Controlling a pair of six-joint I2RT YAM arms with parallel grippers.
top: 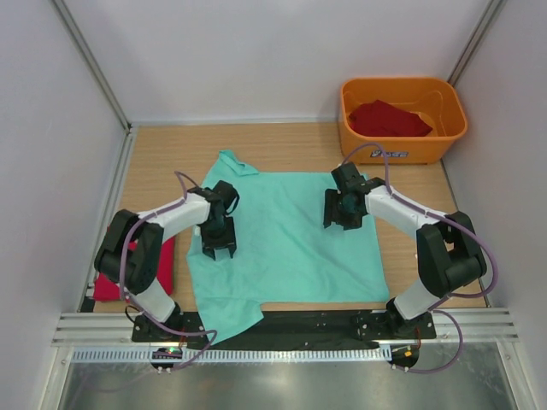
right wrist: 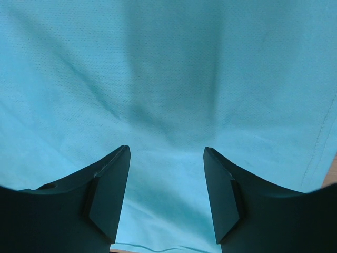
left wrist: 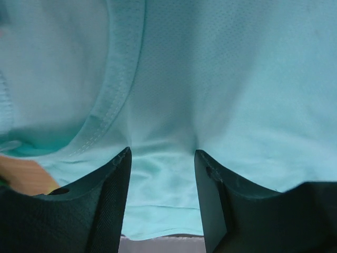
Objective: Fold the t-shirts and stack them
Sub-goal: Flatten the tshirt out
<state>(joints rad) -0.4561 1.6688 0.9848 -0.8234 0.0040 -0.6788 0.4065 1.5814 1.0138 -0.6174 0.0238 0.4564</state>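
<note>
A mint-green t-shirt point(top: 286, 243) lies spread flat in the middle of the table. My left gripper point(top: 219, 250) is open, pointing down on the shirt's left part, next to the neck band point(left wrist: 113, 89); cloth shows between its fingers point(left wrist: 108, 200). My right gripper point(top: 339, 220) is open over the shirt's upper right part, with smooth green cloth point(right wrist: 168, 79) between its fingers point(right wrist: 108, 195). A folded deep red t-shirt point(top: 162, 266) lies at the table's left edge, partly under my left arm. Another red shirt point(top: 389, 120) lies in the orange tub point(top: 402, 90).
The orange tub stands at the back right corner. White walls close in the table on the left, back and right. A metal rail point(top: 273, 329) runs along the near edge by the arm bases. Bare wood point(top: 171, 162) shows at the back left.
</note>
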